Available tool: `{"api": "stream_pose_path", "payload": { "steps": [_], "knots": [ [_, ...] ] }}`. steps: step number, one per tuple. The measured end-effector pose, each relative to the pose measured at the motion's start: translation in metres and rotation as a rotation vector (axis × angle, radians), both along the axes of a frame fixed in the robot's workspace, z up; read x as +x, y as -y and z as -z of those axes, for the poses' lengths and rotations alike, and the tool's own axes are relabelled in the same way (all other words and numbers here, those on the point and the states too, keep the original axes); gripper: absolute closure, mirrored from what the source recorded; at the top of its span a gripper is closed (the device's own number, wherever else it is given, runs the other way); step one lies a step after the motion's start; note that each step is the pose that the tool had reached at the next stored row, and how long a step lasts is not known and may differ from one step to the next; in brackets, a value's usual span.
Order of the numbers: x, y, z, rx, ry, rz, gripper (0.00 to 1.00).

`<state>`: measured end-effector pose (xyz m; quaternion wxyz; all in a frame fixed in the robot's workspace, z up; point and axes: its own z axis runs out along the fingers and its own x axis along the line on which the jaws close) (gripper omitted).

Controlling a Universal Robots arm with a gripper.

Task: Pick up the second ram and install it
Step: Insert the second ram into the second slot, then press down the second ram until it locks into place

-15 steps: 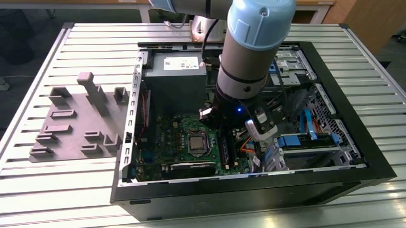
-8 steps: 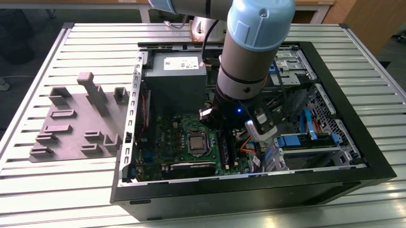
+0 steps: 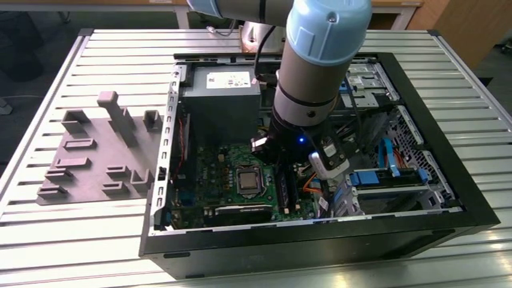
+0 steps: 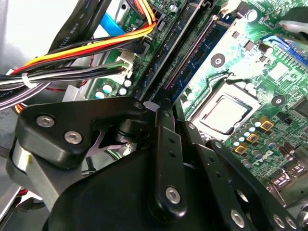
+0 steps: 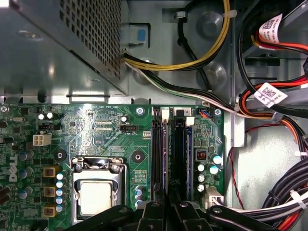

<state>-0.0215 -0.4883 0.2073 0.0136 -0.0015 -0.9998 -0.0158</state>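
My gripper (image 3: 280,157) is down inside the open computer case, over the middle of the black motherboard slots (image 5: 157,154). In both wrist views its black linkage covers the slots' near half (image 4: 175,108) (image 5: 168,199). One thin blue-green ram stick with dark chips (image 4: 204,45) (image 5: 188,154) stands seated upright in a slot, just beside the gripper's line. Whether this is the second ram I cannot tell. The neighbouring slot (image 4: 190,53) shows a thin purplish line along its length. What lies under the gripper is hidden.
The CPU socket (image 5: 98,192) lies close beside the slots. The grey power supply (image 3: 222,96) stands at their far end. Cable bundles (image 5: 269,110) and blue flat cables (image 3: 384,153) crowd the other side. A grey fixture (image 3: 96,156) sits on the table outside the case.
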Motion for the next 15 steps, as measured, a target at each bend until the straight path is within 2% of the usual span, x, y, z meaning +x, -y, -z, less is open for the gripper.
{"api": "stream_pose_path", "payload": {
  "steps": [1, 2, 4, 7, 10, 13, 14, 15],
  "knots": [
    [0.0, 0.0, 0.0, 0.0001, -0.0001, 0.0, 0.84],
    [0.0, 0.0, 0.0, 0.0003, -0.0001, 0.0, 0.78],
    [0.0, -0.0001, 0.0, 0.0004, -0.0001, 0.0, 0.78],
    [0.0, -0.0001, -0.0052, 0.0004, -0.0001, 0.0, 0.78],
    [0.0, -0.0001, -0.0138, 0.0004, -0.0001, 0.0, 0.78],
    [0.0, -0.0001, -0.0174, 0.0004, -0.0001, 0.0, 0.78],
    [0.0, -0.0001, -0.0183, 0.0004, -0.0001, 0.0, 0.8],
    [0.0, -0.0001, -0.0192, 0.0004, -0.0001, 0.0, 0.86]
  ]
}}
